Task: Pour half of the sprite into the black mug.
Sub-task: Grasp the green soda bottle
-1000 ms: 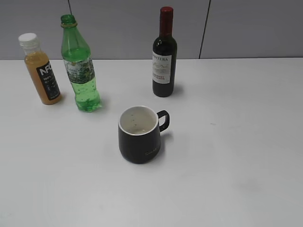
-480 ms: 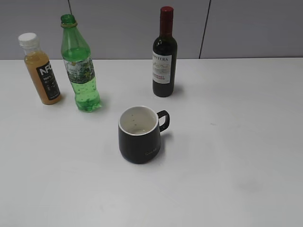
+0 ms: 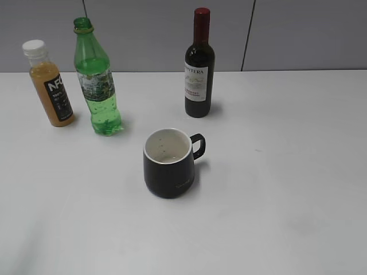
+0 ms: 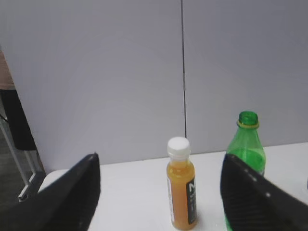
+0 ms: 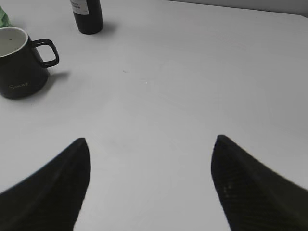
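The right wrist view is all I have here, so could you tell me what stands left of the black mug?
Observer: The sprite stands upright behind and left of the black mug, apart from it.
Operator: Is its cap off, please?
Observer: No, its green cap is on; the orange juice bottle beside it wears a white cap.
Operator: Is the left gripper near it?
Observer: The left gripper is open and empty, facing both bottles from a distance; the right gripper is open too.
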Action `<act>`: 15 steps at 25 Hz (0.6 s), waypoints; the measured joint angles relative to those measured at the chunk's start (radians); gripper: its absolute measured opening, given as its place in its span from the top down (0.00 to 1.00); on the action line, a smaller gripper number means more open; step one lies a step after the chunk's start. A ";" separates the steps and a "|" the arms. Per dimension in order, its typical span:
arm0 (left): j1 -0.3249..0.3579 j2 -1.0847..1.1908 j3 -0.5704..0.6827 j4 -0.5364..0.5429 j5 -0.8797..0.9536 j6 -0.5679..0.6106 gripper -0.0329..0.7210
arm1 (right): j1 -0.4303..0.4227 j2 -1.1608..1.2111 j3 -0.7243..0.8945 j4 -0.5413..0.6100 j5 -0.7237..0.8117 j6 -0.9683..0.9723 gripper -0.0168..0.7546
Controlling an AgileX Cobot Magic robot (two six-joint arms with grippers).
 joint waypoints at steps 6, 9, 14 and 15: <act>0.000 0.154 0.000 -0.024 -0.211 0.000 0.17 | 0.000 0.000 0.000 0.000 0.000 0.000 0.21; -0.001 0.214 0.000 -0.034 -0.296 0.000 0.17 | 0.000 0.000 0.000 0.000 0.000 0.000 0.21; -0.001 0.308 0.000 -0.035 -0.422 -0.005 0.17 | 0.000 0.000 0.000 0.000 0.000 0.000 0.21; -0.001 0.323 0.000 -0.035 -0.444 -0.009 0.17 | 0.000 0.000 0.000 0.000 0.000 0.000 0.21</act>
